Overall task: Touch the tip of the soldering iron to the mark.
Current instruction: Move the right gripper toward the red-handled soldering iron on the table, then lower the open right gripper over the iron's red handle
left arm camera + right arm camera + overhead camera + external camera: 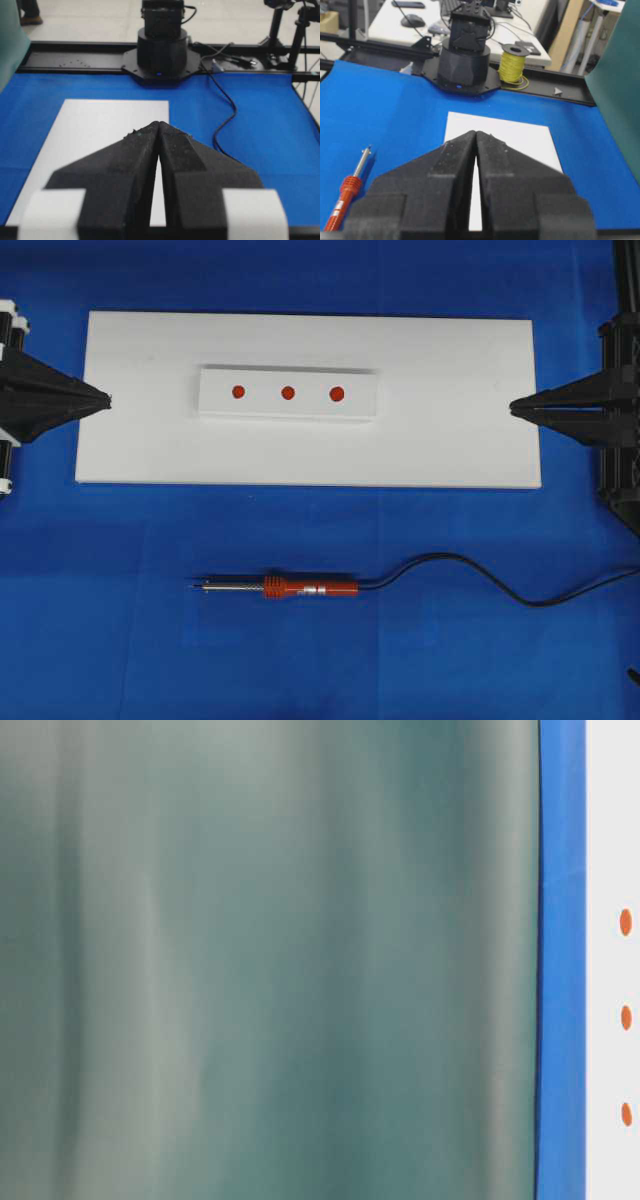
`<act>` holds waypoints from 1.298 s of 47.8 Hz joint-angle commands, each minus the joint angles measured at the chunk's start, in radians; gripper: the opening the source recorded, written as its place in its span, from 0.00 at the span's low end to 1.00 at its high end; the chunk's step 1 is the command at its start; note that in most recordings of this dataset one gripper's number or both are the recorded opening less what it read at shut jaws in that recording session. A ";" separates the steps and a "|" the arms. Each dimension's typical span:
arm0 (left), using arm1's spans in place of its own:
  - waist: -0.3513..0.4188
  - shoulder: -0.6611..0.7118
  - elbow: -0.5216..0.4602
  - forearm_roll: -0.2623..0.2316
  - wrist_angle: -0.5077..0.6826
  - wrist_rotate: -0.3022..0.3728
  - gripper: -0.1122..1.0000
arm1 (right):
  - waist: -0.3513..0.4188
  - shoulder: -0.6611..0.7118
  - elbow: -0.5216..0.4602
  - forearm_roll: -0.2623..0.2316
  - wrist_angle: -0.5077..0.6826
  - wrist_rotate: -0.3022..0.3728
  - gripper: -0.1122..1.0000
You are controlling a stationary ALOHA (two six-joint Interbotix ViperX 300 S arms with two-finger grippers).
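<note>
You will find no readable text, label, brand or number in any view; the only signs are three plain red dots on the white block (pixel 288 394), and they carry no lettering.

Matt surfaces, one glint of metal
Blue table cover (pixel 120 640) looks like matt cloth; white board (pixel 450 440) smooth and matt; soldering iron (pixel 300 589) has orange plastic handle, thin metal shaft

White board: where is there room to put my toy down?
On the white board, bare strips lie on each side of the white block and in front of it. The blue mat is bare left of the soldering iron. Nowhere is crowded.
</note>
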 commanded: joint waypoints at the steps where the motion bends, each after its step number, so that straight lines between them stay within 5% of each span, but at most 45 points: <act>1: -0.002 0.000 -0.009 0.002 -0.006 0.005 0.10 | 0.020 0.012 -0.034 0.005 -0.008 0.015 0.10; 24: 0.008 0.009 -0.002 0.002 -0.006 0.002 0.10 | 0.135 0.206 -0.144 0.005 0.081 0.109 0.07; 30: 0.017 0.009 0.002 0.002 -0.012 0.002 0.10 | 0.160 0.291 -0.179 0.006 0.081 0.130 0.22; 43: 0.017 0.005 0.012 0.003 -0.012 0.000 0.10 | 0.221 0.526 -0.288 0.018 0.081 0.195 0.90; 62: 0.018 0.002 0.021 0.003 -0.023 0.006 0.10 | 0.264 0.839 -0.474 0.103 0.089 0.213 0.87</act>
